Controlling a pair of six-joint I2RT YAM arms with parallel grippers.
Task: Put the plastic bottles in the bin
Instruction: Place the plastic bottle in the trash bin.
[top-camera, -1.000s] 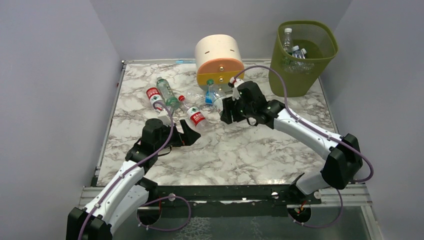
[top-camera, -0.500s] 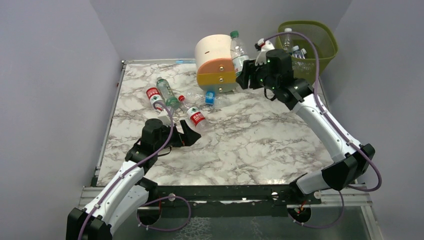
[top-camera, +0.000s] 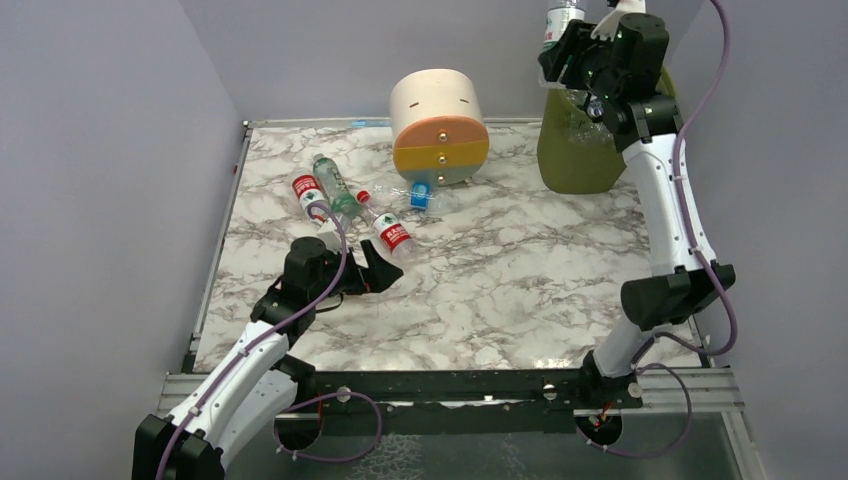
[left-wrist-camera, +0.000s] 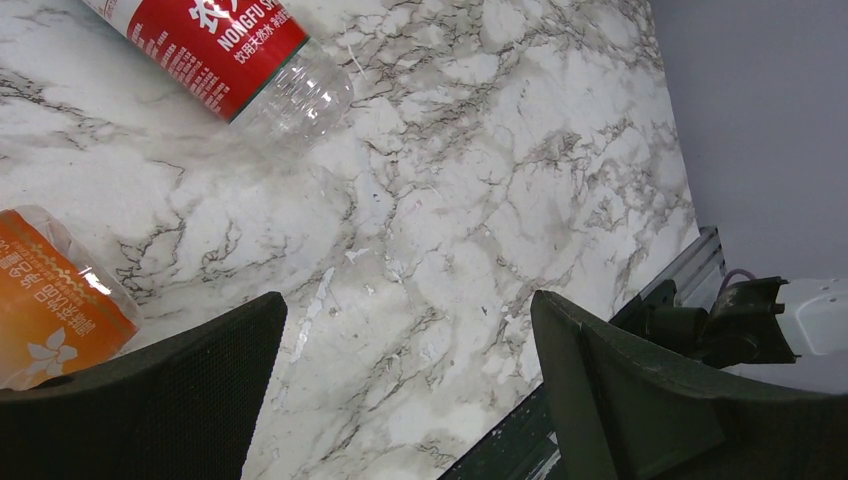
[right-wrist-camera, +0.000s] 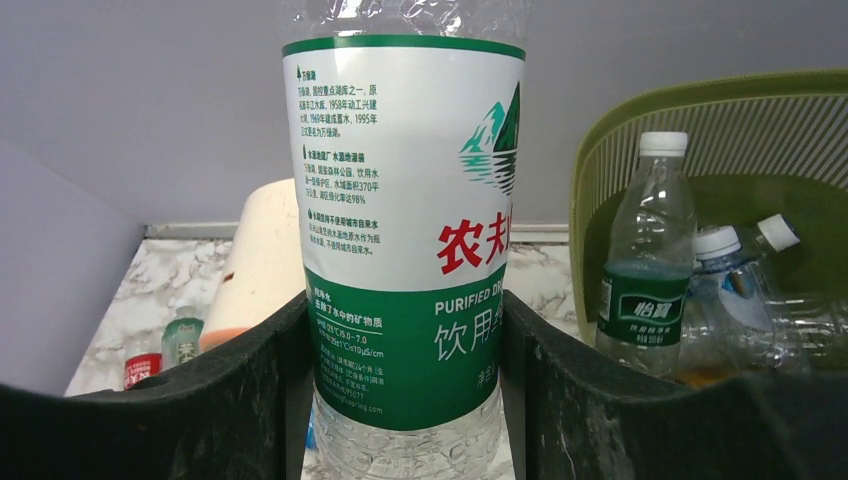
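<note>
aloft, right gripper (right-wrist-camera: 400, 335) clasping clear cylindrical bottle (right-wrist-camera: 400, 200), mesh bin (right-wrist-camera: 705, 125)

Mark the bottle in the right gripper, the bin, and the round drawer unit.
green-label bottle (right-wrist-camera: 405, 250): right wrist view, on its white and green label.
bin (top-camera: 575, 160): top external view, on its front mesh wall.
round drawer unit (top-camera: 432, 105): top external view, on its cream body.

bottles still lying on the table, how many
5: a red-label one far left, a green-label one beside it, another red-label one ahead of the left gripper, a blue-label one by the drawer unit, an orange-label one by that gripper. Others may be hidden.
</note>
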